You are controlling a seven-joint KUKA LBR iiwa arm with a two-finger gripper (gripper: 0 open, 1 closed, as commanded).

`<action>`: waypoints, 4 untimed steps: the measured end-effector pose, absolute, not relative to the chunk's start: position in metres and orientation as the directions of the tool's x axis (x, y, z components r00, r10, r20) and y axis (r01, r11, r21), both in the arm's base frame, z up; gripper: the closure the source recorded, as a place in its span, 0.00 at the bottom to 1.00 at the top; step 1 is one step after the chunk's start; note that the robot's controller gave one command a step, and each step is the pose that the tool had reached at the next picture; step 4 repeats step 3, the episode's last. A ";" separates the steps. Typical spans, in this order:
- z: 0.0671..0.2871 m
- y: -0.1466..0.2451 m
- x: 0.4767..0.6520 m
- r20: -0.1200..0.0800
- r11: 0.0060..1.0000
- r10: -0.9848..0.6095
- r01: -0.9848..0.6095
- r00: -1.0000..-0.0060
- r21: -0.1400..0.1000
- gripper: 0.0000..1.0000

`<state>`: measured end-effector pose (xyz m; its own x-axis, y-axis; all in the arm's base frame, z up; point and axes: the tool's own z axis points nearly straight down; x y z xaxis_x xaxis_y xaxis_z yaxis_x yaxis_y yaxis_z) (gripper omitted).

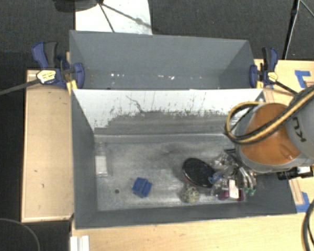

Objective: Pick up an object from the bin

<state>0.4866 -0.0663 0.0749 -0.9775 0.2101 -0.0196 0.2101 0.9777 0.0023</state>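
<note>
The gripper [231,178] is low in the bin's front right part, under the arm's orange cover. Just to its left a black oval disc [197,172] lies on the floor, its right edge against the gripper. A small greenish, see-through lump [190,194] rests in front of the disc. A small purple and white piece [233,193] sits at the gripper's lower edge; whether it lies loose or belongs to the gripper I cannot tell.
A blue block [142,186] lies front left of centre. A pale rectangular piece [101,165] rests by the left wall. The arm and its cables cover the bin's right side.
</note>
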 end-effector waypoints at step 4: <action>0.235 -0.073 0.484 -0.011 0.983 0.186 0.186 -0.983 0.001 1.00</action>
